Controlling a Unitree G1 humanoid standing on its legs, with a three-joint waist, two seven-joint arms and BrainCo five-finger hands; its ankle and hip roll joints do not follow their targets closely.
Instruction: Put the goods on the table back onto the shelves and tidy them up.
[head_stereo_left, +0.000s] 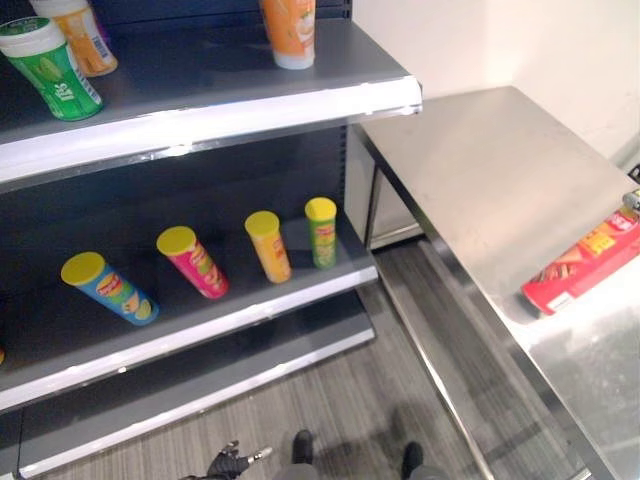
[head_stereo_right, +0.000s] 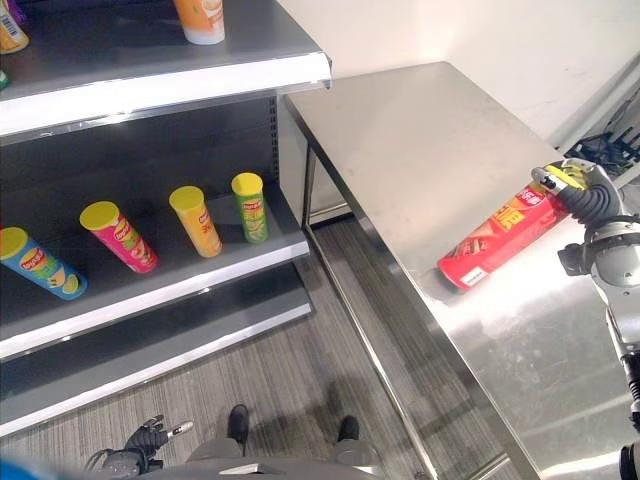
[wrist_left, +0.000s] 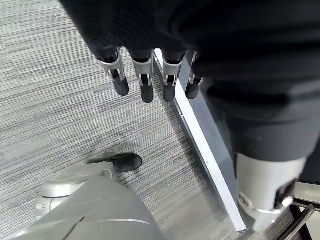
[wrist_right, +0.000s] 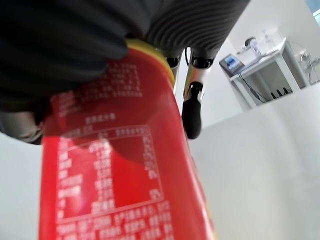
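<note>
A red chip can (head_stereo_right: 492, 238) with a yellow lid stands upright on the steel table (head_stereo_right: 420, 140), near the table's front edge. My right hand (head_stereo_right: 578, 192) sits at the can's lid end, fingers curled over it; in the right wrist view the red can (wrist_right: 120, 170) runs between a finger (wrist_right: 192, 114) and the palm. My left hand (head_stereo_right: 150, 436) hangs low by the floor in front of the shelves, its fingers (wrist_left: 145, 82) straight and holding nothing.
The middle shelf (head_stereo_left: 250, 310) holds a blue can (head_stereo_left: 108, 288), a pink can (head_stereo_left: 192, 262), an orange can (head_stereo_left: 268, 246) and a green can (head_stereo_left: 321, 232). A green tub (head_stereo_left: 50, 68) and an orange tub (head_stereo_left: 290, 30) stand on the top shelf. The lowest shelf is bare.
</note>
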